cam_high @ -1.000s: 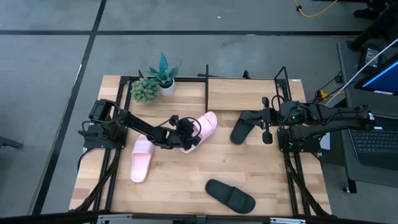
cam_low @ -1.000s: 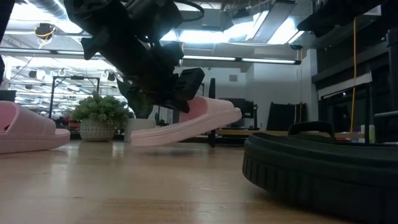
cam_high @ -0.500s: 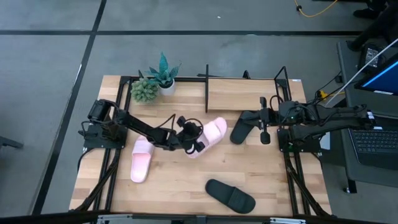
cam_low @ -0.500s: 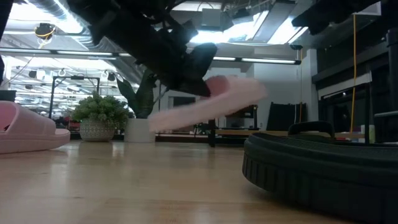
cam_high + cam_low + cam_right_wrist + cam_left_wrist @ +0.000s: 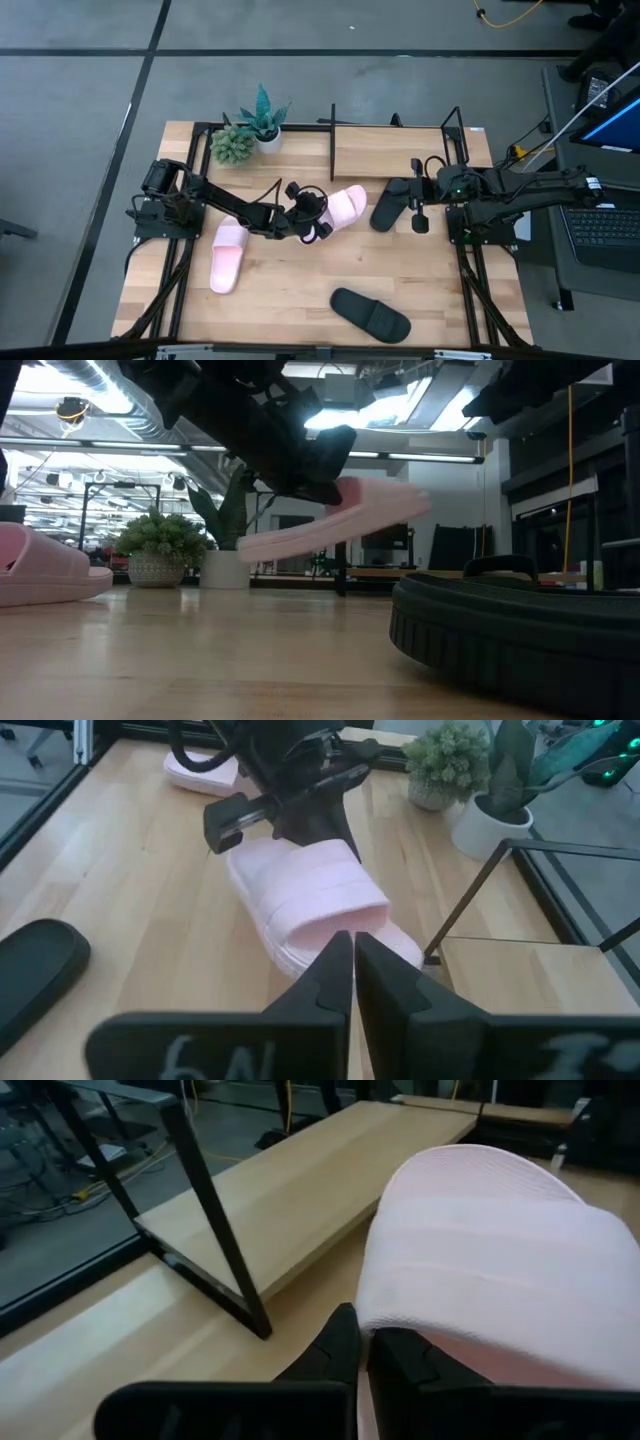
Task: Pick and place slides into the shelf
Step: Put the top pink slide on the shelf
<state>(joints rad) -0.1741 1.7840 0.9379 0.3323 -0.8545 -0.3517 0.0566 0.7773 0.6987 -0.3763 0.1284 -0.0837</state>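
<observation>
My left gripper point(image 5: 312, 216) is shut on a pale pink slide point(image 5: 342, 208) and holds it above the middle of the table, just in front of the shelf point(image 5: 398, 152), a light wood board in thin black rods. A second pink slide point(image 5: 227, 256) lies flat on its sole at the left. One black slide point(image 5: 371, 314) lies near the front edge, and another point(image 5: 386, 207) lies in front of the shelf. Beside that one my right gripper point(image 5: 418, 208) hangs shut, with nothing between its fingers point(image 5: 352, 970). My left gripper holds the pink slide by its strap's heel-side edge point(image 5: 366, 1318), at one side. One finger point(image 5: 405, 1368) reaches in under the strap and the other point(image 5: 335, 1350) stays outside. The fingers come from the table's left, slanting slightly down. The slide point(image 5: 335, 525) hangs clear of the table, toe end raised toward the shelf.
Two potted plants point(image 5: 247, 134) stand at the far left, beside the shelf's left end. A black upright rod point(image 5: 215, 1220) marks the shelf's near corner. Bare wood lies between the lifted slide and the front black slide.
My left gripper has risen and gone a little toward the table's right edge, rolling as it went. The pink slide, whose heel was low by the table, now hangs clear, with its toe swung more to the right. My right gripper has drifted slightly toward the left.
</observation>
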